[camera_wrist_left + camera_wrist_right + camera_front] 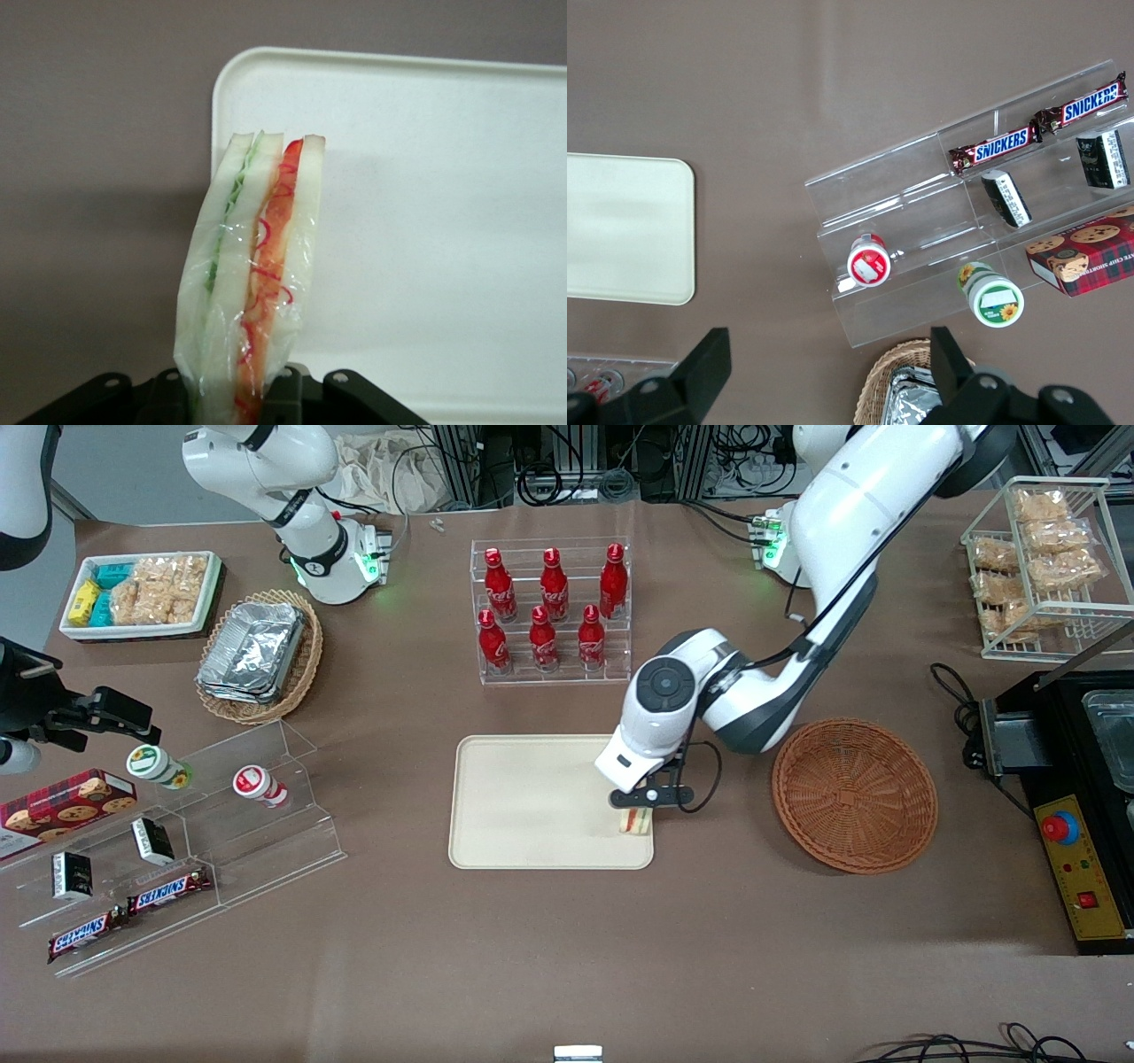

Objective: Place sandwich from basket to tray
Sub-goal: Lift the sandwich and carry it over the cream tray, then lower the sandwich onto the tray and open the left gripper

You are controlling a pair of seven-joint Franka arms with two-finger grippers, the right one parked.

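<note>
End effector (640,804): right of centre in the front frame, low over the tray's corner nearest the basket; it is clamped on the sandwich.
Sandwich (252,274): held edge-up in its clear wrap, bread and fillings standing nearly vertical, over the tray's corner; whether it touches the tray surface I cannot tell.
Tray (532,802): centre of the front frame, its surface bare apart from the sandwich.
Basket (854,794): right of the tray on the counter (567,957), nothing in it.
Risk: released on its narrow edge, the wedge would likely topple, and this close to the rim it could fall half off the tray.
Risk: the slick wrap may cling to a finger and drag the sandwich as the arm lifts.
Edges: tray rim just beside the sandwich on two sides.
Open room: wide bare tray toward the frame's centre; bottle rack (551,615) well apart above.
</note>
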